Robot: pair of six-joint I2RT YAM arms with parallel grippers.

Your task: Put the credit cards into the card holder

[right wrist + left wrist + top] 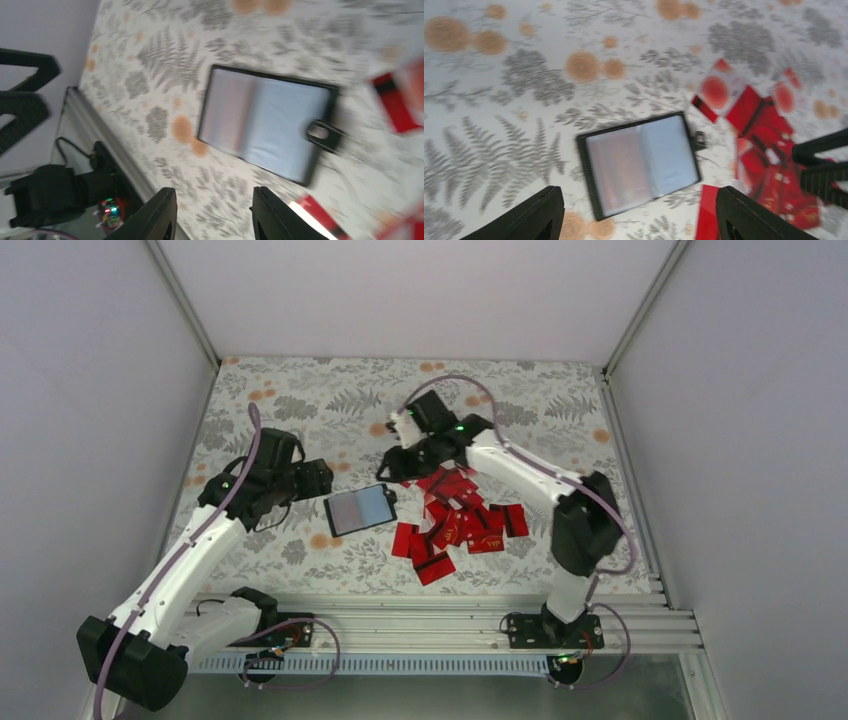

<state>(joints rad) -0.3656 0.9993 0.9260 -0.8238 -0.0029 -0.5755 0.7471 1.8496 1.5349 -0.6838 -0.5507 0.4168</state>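
Note:
The card holder lies open and flat on the patterned table, black-rimmed with grey-blue pockets and its snap tab toward the cards. A pile of red credit cards spreads to its right. My left gripper hovers at the holder's upper left corner. In the left wrist view its jaws stand wide open with nothing in them, and the card holder lies below them. My right gripper hangs above the holder's upper right corner. It is open with nothing between its fingers, short of the card holder.
Red cards lie right of the holder, one beside my left gripper's right finger. The aluminium rail runs along the near table edge. White walls close in the table at the back and both sides.

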